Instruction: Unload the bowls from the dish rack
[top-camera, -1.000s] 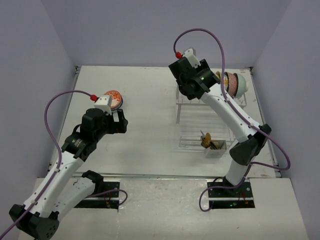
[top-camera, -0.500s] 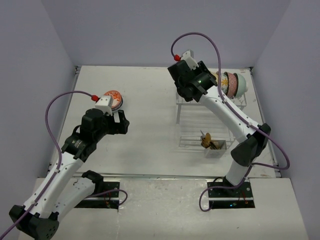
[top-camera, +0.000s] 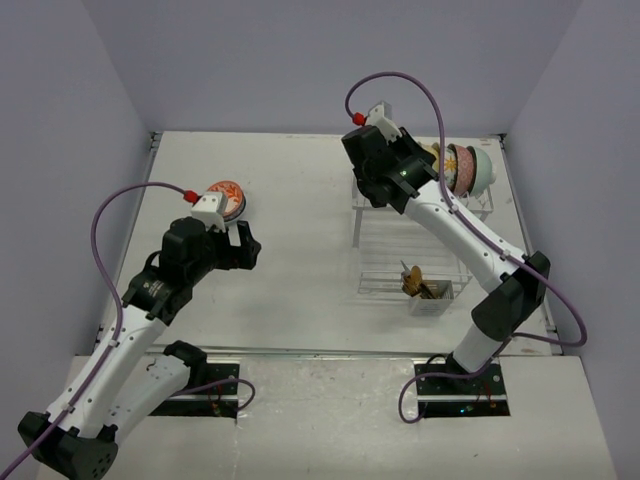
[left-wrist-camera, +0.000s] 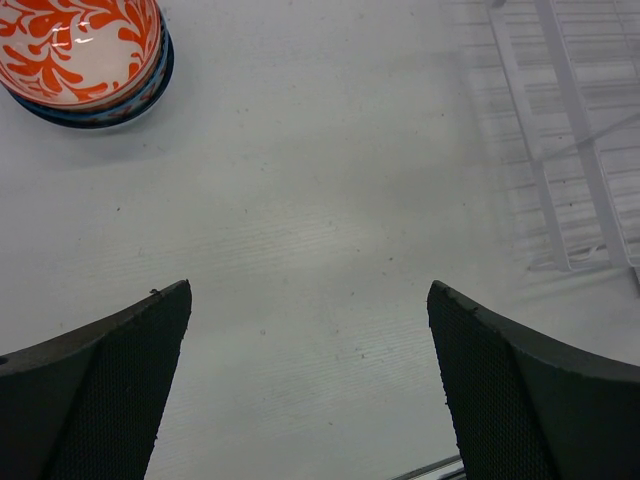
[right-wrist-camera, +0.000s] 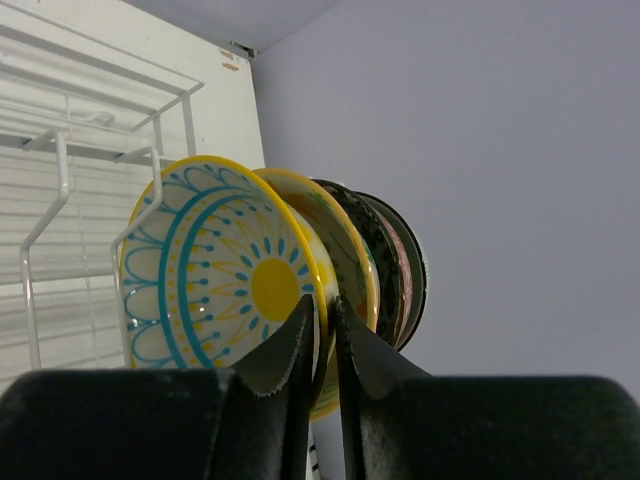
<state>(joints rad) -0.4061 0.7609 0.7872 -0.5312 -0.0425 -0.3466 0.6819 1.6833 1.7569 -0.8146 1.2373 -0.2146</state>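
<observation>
Nearest, the left gripper (left-wrist-camera: 308, 300) hung over the white table (left-wrist-camera: 320, 200). Its two black fingers were spread wide apart, with nothing between them. Over on the right side, a small white caddy (top-camera: 432, 297) with some cutlery in it sat at the near end of the dish rack (top-camera: 400, 235). A bit farther on the left, a red-orange bowl (left-wrist-camera: 80, 45) sat inside a blue bowl (left-wrist-camera: 100, 112) on the table, well apart from the rack. At the far end of the rack, the right gripper (right-wrist-camera: 325, 320) had its fingers pinched close together on the rim of the front bowl (right-wrist-camera: 210, 270), a teal and yellow one. That bowl stood on its edge in the rack. The other bowls (right-wrist-camera: 350, 250) stood in a row right behind it.
</observation>
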